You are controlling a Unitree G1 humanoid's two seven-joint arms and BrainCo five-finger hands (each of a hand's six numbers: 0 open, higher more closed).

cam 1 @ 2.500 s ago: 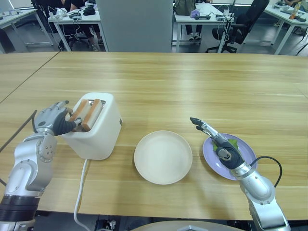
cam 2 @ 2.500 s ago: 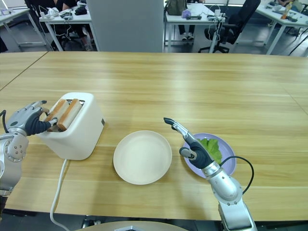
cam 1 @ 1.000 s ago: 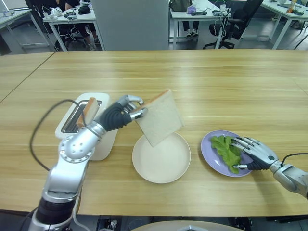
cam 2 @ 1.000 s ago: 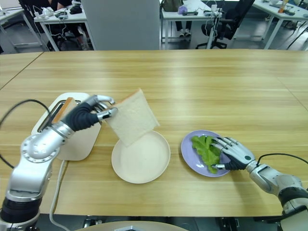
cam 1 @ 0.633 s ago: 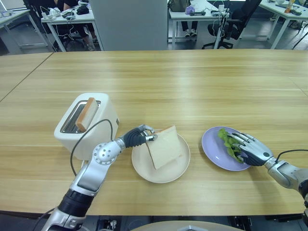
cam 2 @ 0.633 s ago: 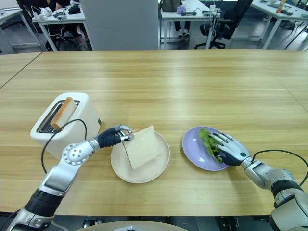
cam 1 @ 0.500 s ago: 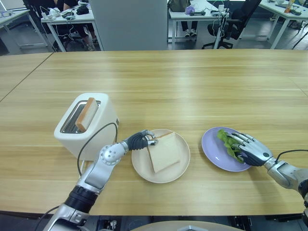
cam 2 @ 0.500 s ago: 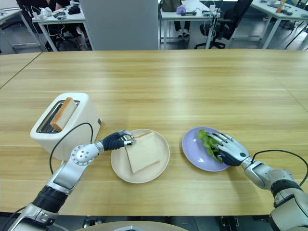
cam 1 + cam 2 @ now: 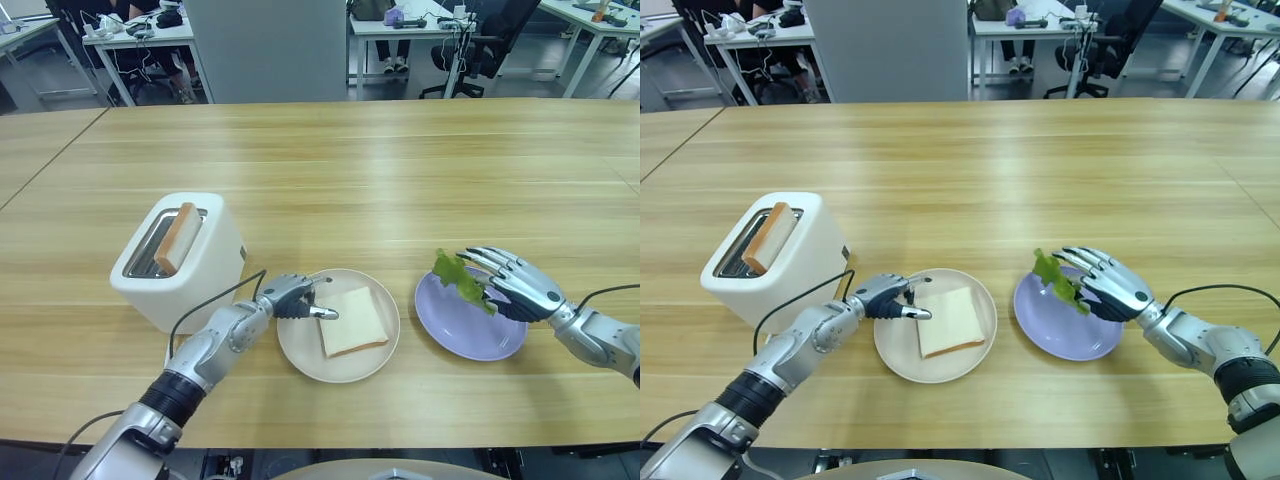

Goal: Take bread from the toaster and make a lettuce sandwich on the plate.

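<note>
A slice of white bread lies flat on the cream plate in front of me. My left hand rests at the plate's left rim, fingers loosely spread, holding nothing. The white toaster stands to the left with one slice of toast sticking up from its slot. My right hand is shut on a green lettuce leaf, lifted a little above the purple plate.
The toaster's white cord runs toward the table's front edge. Bare wooden tabletop stretches behind the plates. Office desks and chairs stand in the room beyond the table's far edge.
My left hand took one slice from the toaster, laid it flat on the cream plate and let go. My right hand closed on the lettuce and lifted it off the purple plate.
</note>
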